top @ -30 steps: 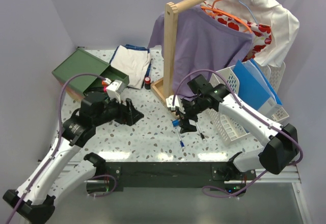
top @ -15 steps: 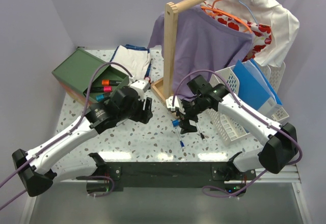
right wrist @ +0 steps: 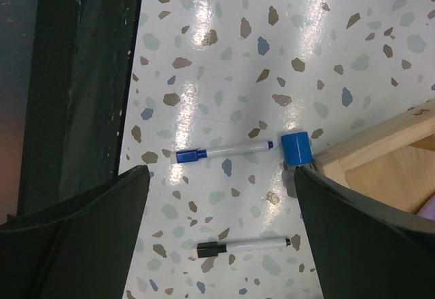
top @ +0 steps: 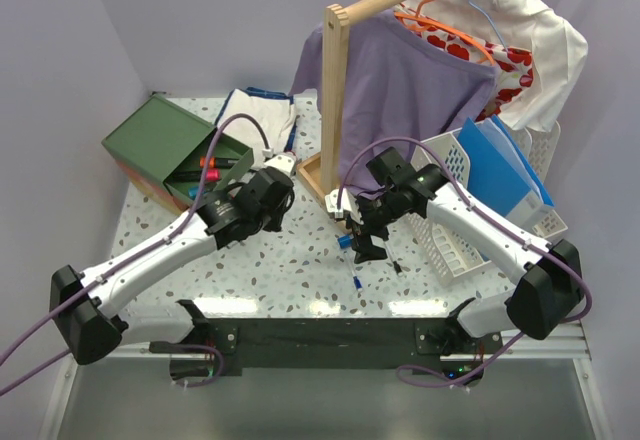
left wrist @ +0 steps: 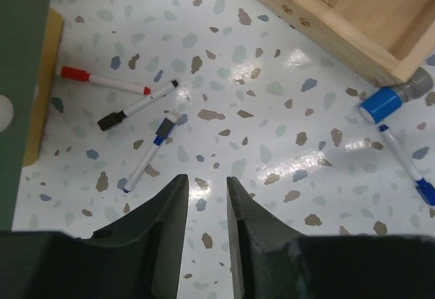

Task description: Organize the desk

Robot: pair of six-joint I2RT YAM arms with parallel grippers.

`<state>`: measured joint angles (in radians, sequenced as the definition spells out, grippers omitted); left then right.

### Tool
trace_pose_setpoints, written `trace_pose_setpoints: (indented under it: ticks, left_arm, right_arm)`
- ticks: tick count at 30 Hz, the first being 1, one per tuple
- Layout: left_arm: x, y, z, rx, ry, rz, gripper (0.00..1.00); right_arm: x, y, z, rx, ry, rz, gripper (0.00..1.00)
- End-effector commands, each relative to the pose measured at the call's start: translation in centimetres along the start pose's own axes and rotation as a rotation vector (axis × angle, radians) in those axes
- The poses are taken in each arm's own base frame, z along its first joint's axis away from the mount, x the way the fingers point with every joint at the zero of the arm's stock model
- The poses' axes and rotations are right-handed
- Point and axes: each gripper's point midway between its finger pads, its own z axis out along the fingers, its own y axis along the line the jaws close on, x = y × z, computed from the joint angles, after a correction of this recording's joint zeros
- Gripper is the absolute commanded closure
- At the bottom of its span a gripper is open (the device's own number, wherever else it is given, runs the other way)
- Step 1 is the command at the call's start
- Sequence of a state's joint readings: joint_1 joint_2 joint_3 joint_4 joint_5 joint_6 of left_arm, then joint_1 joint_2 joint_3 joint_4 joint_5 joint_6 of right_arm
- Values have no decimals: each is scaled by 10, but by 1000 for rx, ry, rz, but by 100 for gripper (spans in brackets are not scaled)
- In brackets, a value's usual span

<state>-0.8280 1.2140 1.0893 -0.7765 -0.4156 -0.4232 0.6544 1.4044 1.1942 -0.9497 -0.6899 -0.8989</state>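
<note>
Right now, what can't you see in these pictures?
Top view: three pens beside the box, hidden under the left arm.
Top view: box inside, dark and partly behind that arm.
Left wrist view: blue pen, cut by the right edge.
Right wrist view: rack, cut by the edge and a finger.

Glossy white rectangular desk, grey, brown, black terrazzo flecks, level

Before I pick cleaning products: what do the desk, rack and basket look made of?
Desk: glossy terrazzo-look stone or laminate; speckled flecks and sharp glare spots.
Rack: pale wood, seemingly unpainted; the grain shows.
Basket: probably moulded white plastic; thin slotted walls.
</note>
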Motion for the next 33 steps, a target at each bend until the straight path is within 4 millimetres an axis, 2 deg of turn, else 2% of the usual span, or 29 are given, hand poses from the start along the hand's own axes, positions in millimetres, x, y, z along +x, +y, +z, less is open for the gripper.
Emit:
trace_pose_setpoints:
  ticks: [1,5,8,11,12,16,17,20,23,27,30,32,33]
  left_arm:
    - [-30,44,6,-148,-53,-4,71]
    - [-46,72,11,-214,-75,-14,77]
    - [-57,90,19,-278,-73,0,77]
    - [-60,112,30,-338,-41,4,76]
    - [-60,126,32,-368,-30,-10,75]
    - [-71,155,36,-434,-55,-54,45]
    - [-75,166,35,-454,-64,-75,41]
    - [-86,181,35,-481,-92,-96,28]
    - [-98,192,35,-502,-118,-105,19]
    - [-108,197,38,-507,-123,-93,15]
    - [-114,191,35,-464,-135,-97,16]
    - [-117,183,28,-408,-170,-112,16]
    - [-122,180,17,-388,-210,-128,16]
  right_arm:
    - [-5,-4,-3,15,-7,-20,8]
    - [-4,-4,-3,16,-10,-17,8]
    - [-5,-4,-2,10,-10,-16,8]
    - [-5,-3,-3,15,-9,-17,8]
    - [-5,-4,-5,20,-12,-19,8]
    - [-5,-4,-6,23,-15,-18,8]
    - [-5,-4,-6,23,-15,-20,8]
    - [-5,-4,-6,23,-17,-19,8]
    - [-4,-3,-6,21,-15,-17,8]
    - [-4,-4,-8,27,-18,-18,8]
    - [-4,-5,-8,27,-18,-15,8]
    - [-5,-4,-9,28,-22,-16,8]
    - [-4,-4,-9,26,-22,-14,8]
